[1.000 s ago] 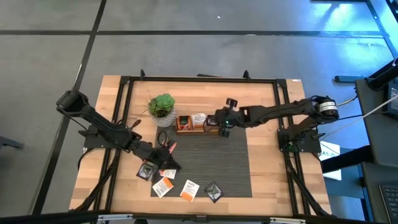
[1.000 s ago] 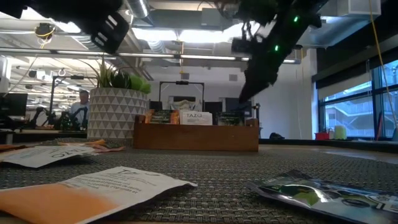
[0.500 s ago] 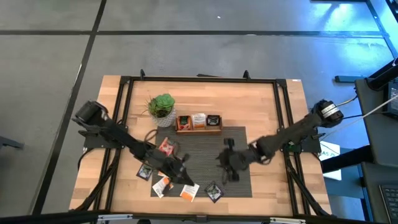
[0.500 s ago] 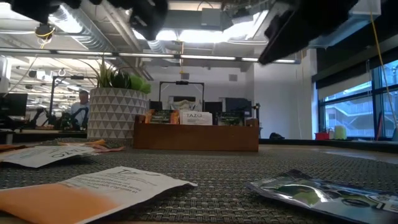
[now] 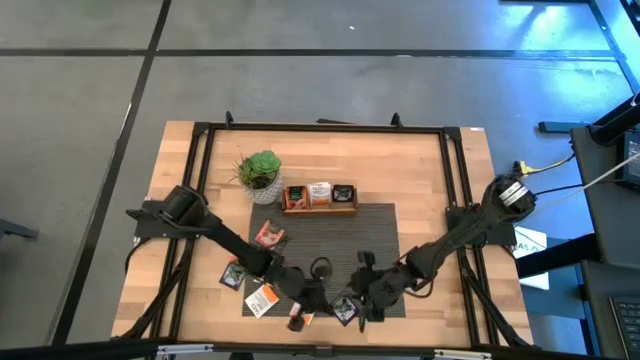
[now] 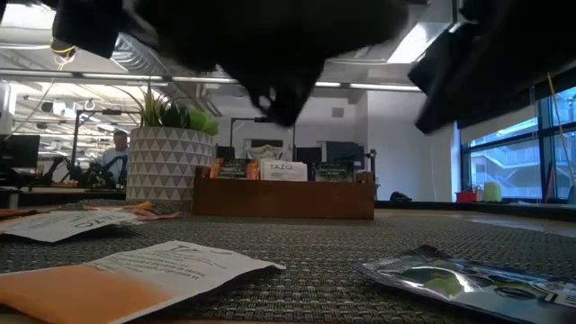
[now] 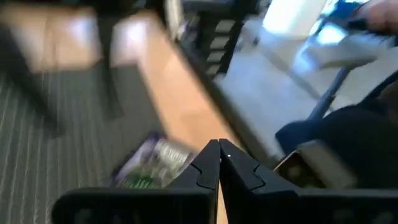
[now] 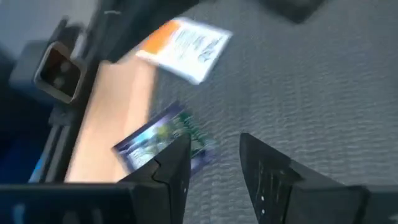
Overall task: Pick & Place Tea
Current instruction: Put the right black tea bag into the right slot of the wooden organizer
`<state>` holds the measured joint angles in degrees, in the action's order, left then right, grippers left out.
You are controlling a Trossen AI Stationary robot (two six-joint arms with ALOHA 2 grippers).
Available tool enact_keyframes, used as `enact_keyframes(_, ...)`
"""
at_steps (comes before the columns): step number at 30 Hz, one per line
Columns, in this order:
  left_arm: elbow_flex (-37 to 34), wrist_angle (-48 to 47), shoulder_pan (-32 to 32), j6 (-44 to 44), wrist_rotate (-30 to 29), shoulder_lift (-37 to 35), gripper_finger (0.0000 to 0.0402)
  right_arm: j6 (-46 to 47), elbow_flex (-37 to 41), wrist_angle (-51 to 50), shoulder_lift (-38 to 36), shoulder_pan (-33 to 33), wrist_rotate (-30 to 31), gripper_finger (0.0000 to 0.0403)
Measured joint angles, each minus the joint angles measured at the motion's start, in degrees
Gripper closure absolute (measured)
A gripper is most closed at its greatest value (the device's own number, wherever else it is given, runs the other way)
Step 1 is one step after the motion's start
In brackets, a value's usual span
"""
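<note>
My left gripper (image 5: pixel 312 296) is shut and hovers low over the near part of the mat, above a white-and-orange sachet (image 5: pixel 298 319). My right gripper (image 5: pixel 366 290) is open beside a dark sachet (image 5: pixel 345 310), which lies flat on the mat just ahead of its fingers (image 8: pixel 165 140). The left wrist view shows this dark sachet (image 7: pixel 152 168) next to the shut fingertips (image 7: pixel 219 163). Other sachets lie flat: an orange-red one (image 5: pixel 268 237), a dark one (image 5: pixel 233 275) and a white-and-orange one (image 5: pixel 262 298).
The wooden tray (image 5: pixel 320 208) stands at the mat's far edge with sachets upright in its compartments. The potted plant (image 5: pixel 260 170) is to its left. Both arms crowd the near middle of the mat, and the table's near edge is close behind them.
My right gripper has swung from the tray at the far edge of the mat to the near edge and dropped low beside the dark sachet. My left gripper has moved toward the near edge and rightward, away from the orange-red sachet, which stays on the mat.
</note>
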<state>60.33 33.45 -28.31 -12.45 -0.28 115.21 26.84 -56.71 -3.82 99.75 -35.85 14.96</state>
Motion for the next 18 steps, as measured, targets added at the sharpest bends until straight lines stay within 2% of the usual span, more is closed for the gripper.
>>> enact_keyframes(3,2.5,-8.0,1.2,-3.6,-2.9,1.2,0.0399,-1.1,0.0,2.2,3.5,-1.5,-0.1,0.0264)
enact_keyframes(5,2.6,-10.0,1.8,-6.8,-4.2,1.3,0.0397,-2.1,0.0,4.4,5.9,-2.7,-0.2,0.0264)
enact_keyframes(9,2.7,-9.6,2.6,-14.4,-4.5,1.3,0.0397,-6.1,-1.1,7.6,9.5,-5.5,0.2,0.0264)
enact_keyframes(14,2.7,-8.8,3.4,-15.4,-4.8,1.3,0.0396,-9.6,-3.1,7.2,11.6,-7.8,5.0,0.0264)
enact_keyframes(18,2.7,-7.3,3.7,-15.7,-5.1,1.3,0.0396,-10.5,-3.4,6.3,12.3,-8.6,6.4,0.0264)
